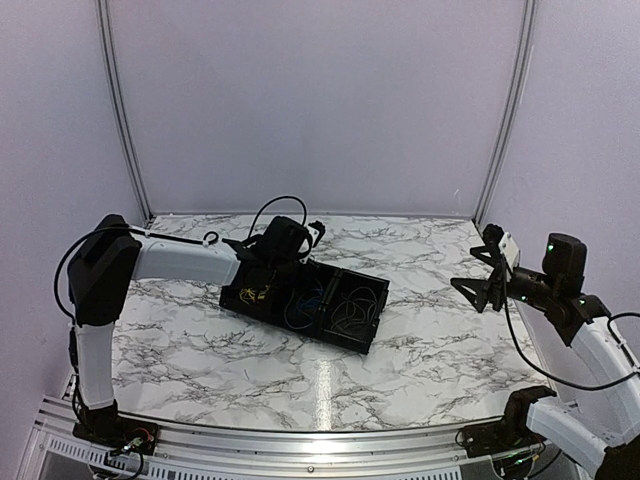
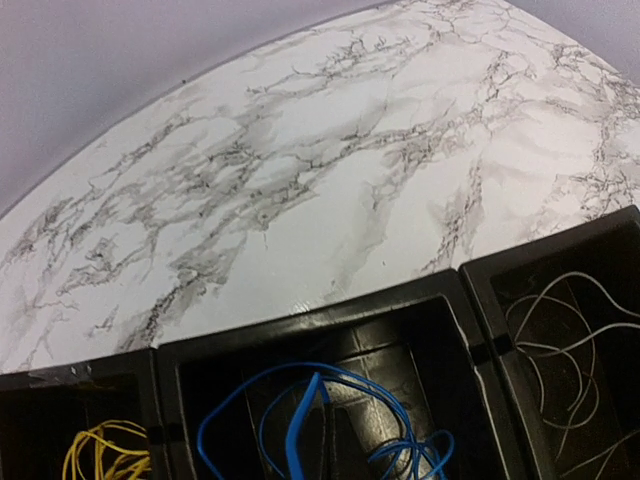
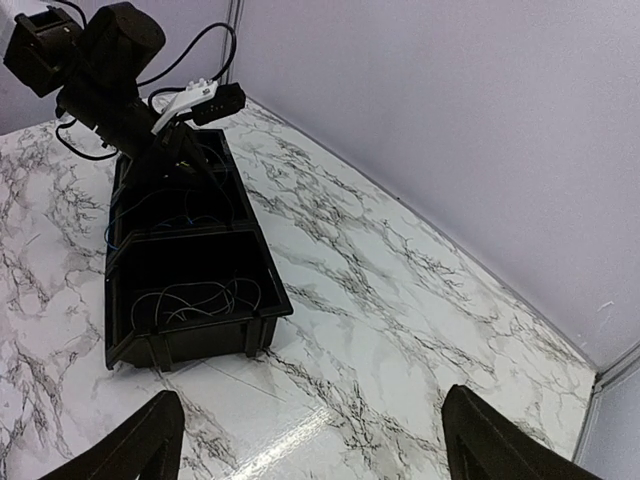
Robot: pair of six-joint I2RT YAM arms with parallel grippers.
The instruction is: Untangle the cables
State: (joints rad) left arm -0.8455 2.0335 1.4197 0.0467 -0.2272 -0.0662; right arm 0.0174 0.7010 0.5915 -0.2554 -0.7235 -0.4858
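1. Three bunches of cables [image 1: 300, 303], yellow [image 2: 100, 455], blue and pale [image 2: 300, 430], cut off at bottom edge of left wrist view; from above, all mere thin lines.
2. Clenched left gripper [image 1: 275, 268] above tray's [image 3: 200, 340] left half; tips at blue cable in own camera, but hold on any wire impossible to tell.
3. Three bunches in a row along tray at mid-table [image 1: 180, 340], far-left to near-right: yellow, blue, pale [image 2: 570, 342], one per compartment.
4. Loose rounded loops, no single heading.
5. Wide-splayed, empty right gripper [image 3: 320, 450], well right of tray.
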